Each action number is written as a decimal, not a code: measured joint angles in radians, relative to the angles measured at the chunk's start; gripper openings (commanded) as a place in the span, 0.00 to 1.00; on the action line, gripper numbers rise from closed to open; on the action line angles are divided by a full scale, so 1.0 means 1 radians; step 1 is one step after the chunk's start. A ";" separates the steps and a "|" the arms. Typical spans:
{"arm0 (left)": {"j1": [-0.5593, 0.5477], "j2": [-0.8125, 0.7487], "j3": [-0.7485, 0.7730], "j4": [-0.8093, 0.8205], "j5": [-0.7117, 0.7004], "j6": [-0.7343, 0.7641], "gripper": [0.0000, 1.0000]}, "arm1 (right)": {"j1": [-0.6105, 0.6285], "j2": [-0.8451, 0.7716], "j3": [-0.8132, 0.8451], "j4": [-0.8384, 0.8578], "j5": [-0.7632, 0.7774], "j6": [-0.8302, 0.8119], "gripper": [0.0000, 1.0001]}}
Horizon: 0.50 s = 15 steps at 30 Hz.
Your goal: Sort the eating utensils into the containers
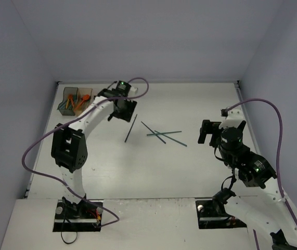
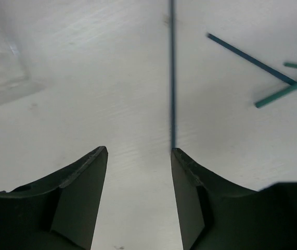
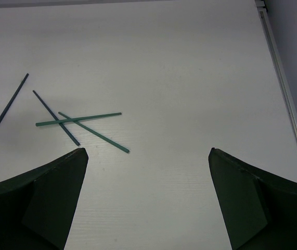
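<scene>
Stick [image 2: 172,78] looked light, stiff, slippery — best pinched mid-length. Left gripper [image 2: 138,151] hung half-open, empty, at its end toward the far-left corner; right gripper [image 3: 148,151] gaped empty.

Right gripper [image 3: 148,151]: fingers spread wide over the white table [image 3: 190,62], nothing between them.
Crossed sticks: beyond the gripper's left finger, two teal sticks [image 3: 99,135] and a dark blue stick [image 3: 56,117] lie overlapping.
Lone stick [image 3: 7,108]: dark blue, farther left of the gripper, apart from the others.
Table rail [image 3: 281,67]: runs past the gripper's right.
</scene>
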 measured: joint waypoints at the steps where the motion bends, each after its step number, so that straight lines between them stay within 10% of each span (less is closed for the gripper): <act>1: -0.034 -0.001 -0.030 0.016 0.007 -0.015 0.50 | 0.000 -0.004 0.000 0.000 0.000 0.000 1.00; 15: -0.133 0.101 -0.219 0.159 -0.008 -0.145 0.43 | 0.000 -0.023 0.000 0.000 -0.001 0.000 1.00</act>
